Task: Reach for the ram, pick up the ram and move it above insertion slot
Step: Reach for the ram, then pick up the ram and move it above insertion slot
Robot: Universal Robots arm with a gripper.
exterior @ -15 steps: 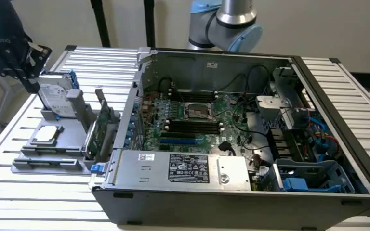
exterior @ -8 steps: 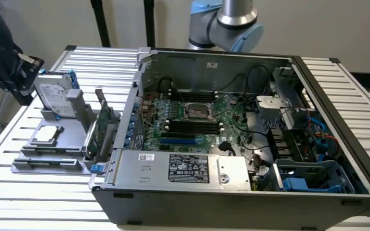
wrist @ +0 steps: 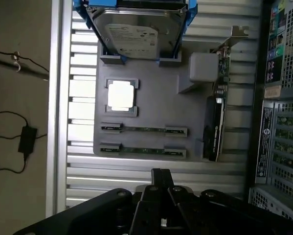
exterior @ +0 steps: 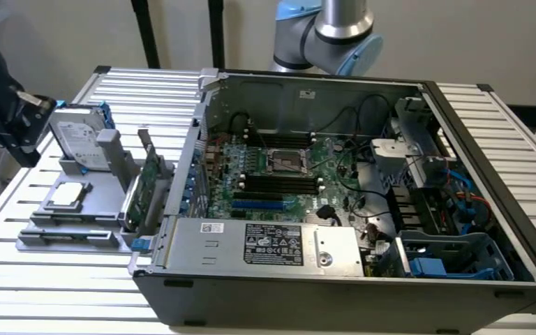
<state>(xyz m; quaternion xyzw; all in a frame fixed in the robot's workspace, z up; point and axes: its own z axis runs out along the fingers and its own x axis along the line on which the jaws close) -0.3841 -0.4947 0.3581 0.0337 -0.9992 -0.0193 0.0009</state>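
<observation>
Two ram sticks lie on edge in slots of a grey holder (wrist: 151, 93): one ram (wrist: 144, 129) nearer the holder's middle, the other ram (wrist: 144, 151) along its rim. My gripper (wrist: 160, 174) hovers above the table just off that rim, shut with nothing between its fingers, apart from both sticks. In the exterior view the gripper (exterior: 15, 115) hangs at the far left, above and beside the holder (exterior: 68, 234). The black insertion slots (exterior: 282, 183) sit on the motherboard inside the open computer case (exterior: 343, 279).
The holder also carries a silver hard drive with blue rails (wrist: 136, 32), a processor chip (wrist: 121, 95) and an upright green expansion card (wrist: 217, 112). The case wall (exterior: 189, 174) rises right beside the holder. Cables lie on the floor (wrist: 19, 137).
</observation>
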